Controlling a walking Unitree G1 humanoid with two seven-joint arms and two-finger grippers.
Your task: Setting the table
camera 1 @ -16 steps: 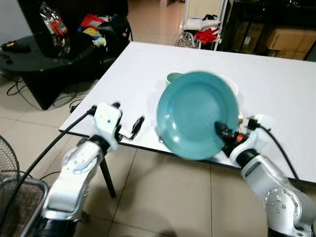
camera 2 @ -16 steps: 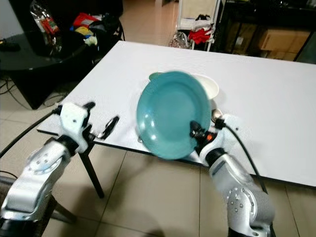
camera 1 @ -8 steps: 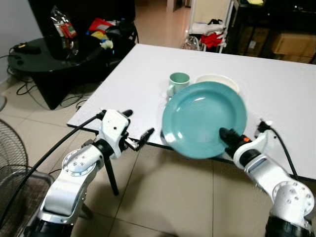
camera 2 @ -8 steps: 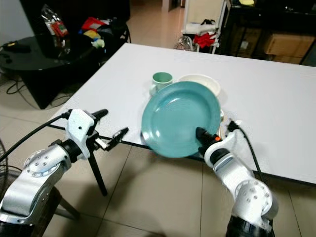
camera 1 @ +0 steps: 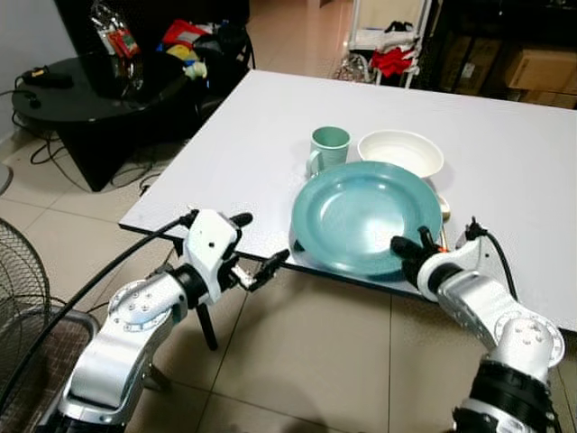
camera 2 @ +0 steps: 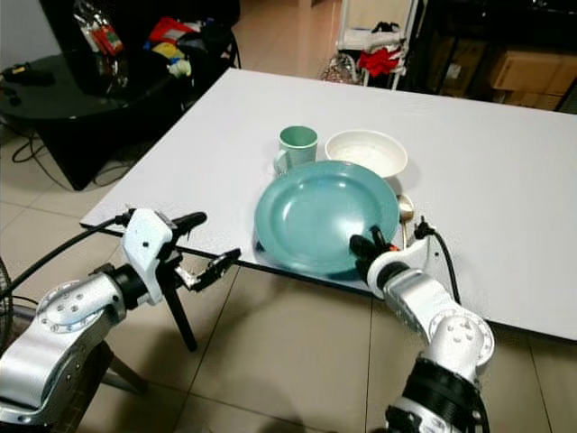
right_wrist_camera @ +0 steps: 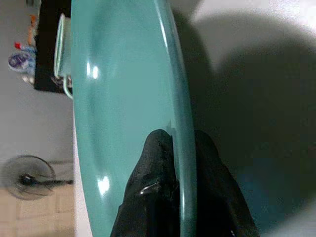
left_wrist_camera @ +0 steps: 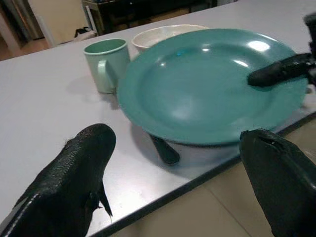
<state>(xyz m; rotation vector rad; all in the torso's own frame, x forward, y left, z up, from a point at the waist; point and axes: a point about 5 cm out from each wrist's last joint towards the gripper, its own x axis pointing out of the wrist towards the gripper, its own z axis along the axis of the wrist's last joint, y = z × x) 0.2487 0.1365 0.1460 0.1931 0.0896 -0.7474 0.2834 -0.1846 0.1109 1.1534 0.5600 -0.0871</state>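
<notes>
The right pincer point(camera 1: 407, 249) has lowered the teal plate point(camera 1: 365, 215) from upright to nearly flat.

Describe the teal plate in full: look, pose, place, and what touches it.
The teal plate is round, glossy and one colour, with a shallow well and a broad raised rim; it holds nothing. It sits nearly level at the near edge of the white table, its far side close to the green mug and the white bowl. The right gripper pinches its near rim, one finger above and one below. A dark utensil end pokes out beneath it.

Mug point(camera 1: 328, 148), bowl point(camera 1: 400, 153) — behind plate point(camera 1: 361, 216)
</notes>
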